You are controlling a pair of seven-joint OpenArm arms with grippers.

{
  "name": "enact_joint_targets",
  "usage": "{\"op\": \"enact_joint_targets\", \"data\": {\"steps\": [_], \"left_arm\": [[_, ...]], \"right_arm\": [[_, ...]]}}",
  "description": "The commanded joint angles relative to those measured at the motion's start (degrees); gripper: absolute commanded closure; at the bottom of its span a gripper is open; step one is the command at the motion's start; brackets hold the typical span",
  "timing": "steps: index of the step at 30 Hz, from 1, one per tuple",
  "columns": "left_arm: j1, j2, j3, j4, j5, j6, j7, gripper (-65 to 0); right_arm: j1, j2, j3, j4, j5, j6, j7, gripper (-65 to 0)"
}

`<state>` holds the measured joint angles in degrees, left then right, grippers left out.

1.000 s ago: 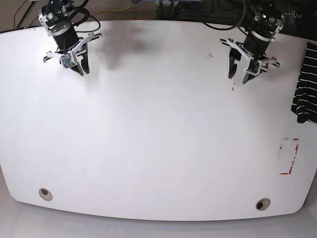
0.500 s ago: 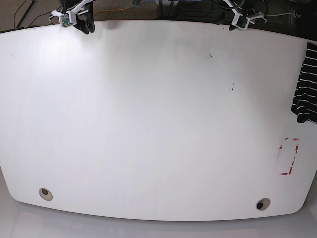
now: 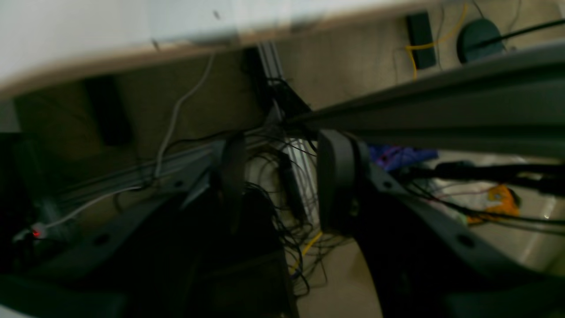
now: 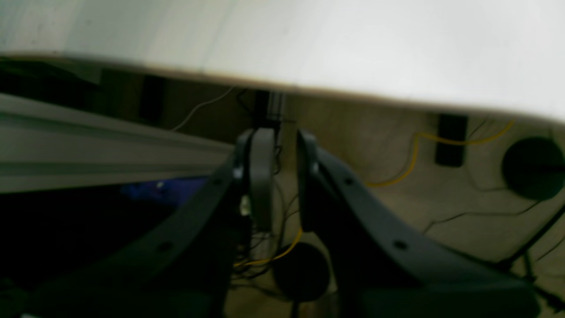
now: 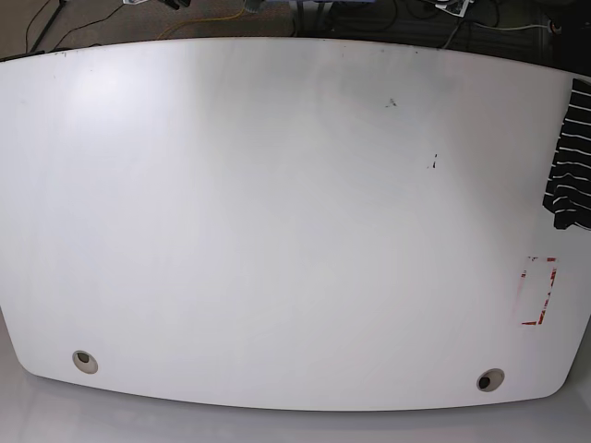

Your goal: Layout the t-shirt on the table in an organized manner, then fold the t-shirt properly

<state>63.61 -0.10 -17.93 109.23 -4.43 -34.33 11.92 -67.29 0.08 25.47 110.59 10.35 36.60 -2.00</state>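
Beyond table (image 5: 277, 231) edge, tangled cables (image 3: 282, 212)

Glossy white table (image 5: 277, 221) with small dark specks, a red-marked rectangle (image 5: 539, 291) and two metal-ringed holes (image 5: 84, 360); black t-shirt (image 5: 572, 157) with thin white stripes; dark grey gripper fingers (image 4: 261, 176); yellow cable (image 4: 415, 154) on tan floor.

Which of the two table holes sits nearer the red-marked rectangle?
The hole at the base view's lower right, just below the red-marked rectangle. The other hole is at the lower left, across the table.
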Motion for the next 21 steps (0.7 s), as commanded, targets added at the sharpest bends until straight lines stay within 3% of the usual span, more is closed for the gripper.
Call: {"op": "enact_joint_targets", "data": {"steps": [1, 7, 21], "left_arm": [[0.96, -1.09, -0.22, -3.52, -0.37, 0.17, -0.71, -24.4], [-2.03, -1.79, -0.13, -12.31, -0.19, 0.26, -0.89, -24.4], [-13.20, -4.17, 2.94, -34.20, -0.10, 0.35, -0.98, -24.4]], "right_arm": [[-2.56, -0.03, 0.15, -1.09, 0.51, 0.54, 0.99, -8.1], [-2.74, 0.23, -1.17, -7.42, 0.16, 3.40, 0.99, -8.1], [6.58, 2.52, -2.22, -27.82, -3.27, 3.40, 0.99, -8.1]]}}
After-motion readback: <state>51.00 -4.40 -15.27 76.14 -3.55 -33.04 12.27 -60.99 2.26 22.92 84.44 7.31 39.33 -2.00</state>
